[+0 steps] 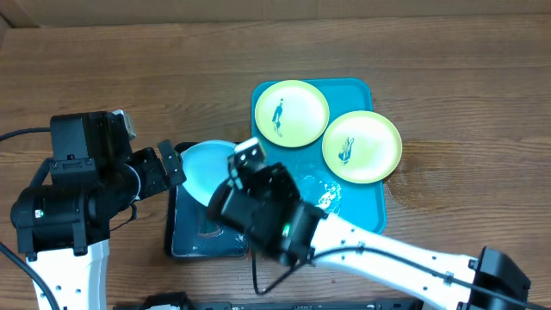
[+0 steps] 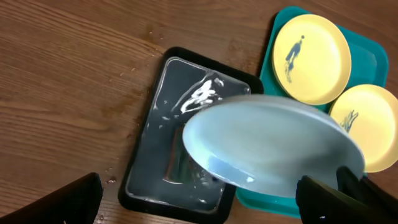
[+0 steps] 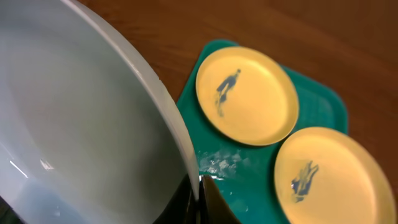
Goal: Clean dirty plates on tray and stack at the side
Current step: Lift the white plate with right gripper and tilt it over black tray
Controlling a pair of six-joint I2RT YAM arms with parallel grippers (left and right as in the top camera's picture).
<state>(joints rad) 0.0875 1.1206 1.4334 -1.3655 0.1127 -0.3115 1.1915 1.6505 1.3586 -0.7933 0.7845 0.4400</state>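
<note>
I have the light blue plate (image 1: pixel 205 168) off the turquoise tray (image 1: pixel 366 198) and tilted in the air above the small black tray (image 2: pixel 211 65), which sits just left of the turquoise one and has water pooled in it. In my right wrist view the plate fills the left side of the picture, and its rim runs straight down into the right gripper (image 3: pixel 199 200), whose dark fingers are pinched on that edge. From overhead the wrist itself hides the grasp.

The left gripper (image 1: pixel 170 165) sits at the plate's left edge. Its fingers (image 2: pixel 68 199) show at the two bottom corners of the left wrist view, spread wide with nothing between them. I cannot tell whether either finger touches the plate.

Two yellow-green plates lie flat on the turquoise tray. The rear plate (image 1: pixel 293 114) is at the tray's far left corner, and the near plate (image 1: pixel 362 146) is toward the right edge, overhanging it slightly. Their rims are touching or nearly so. Each carries a small blue smear (image 1: pixel 280 114) near its centre. A wet patch (image 3: pixel 217 165) glistens on the bare tray floor in front of them. Everything rests on a brown wooden table (image 1: pixel 448 52).
</note>
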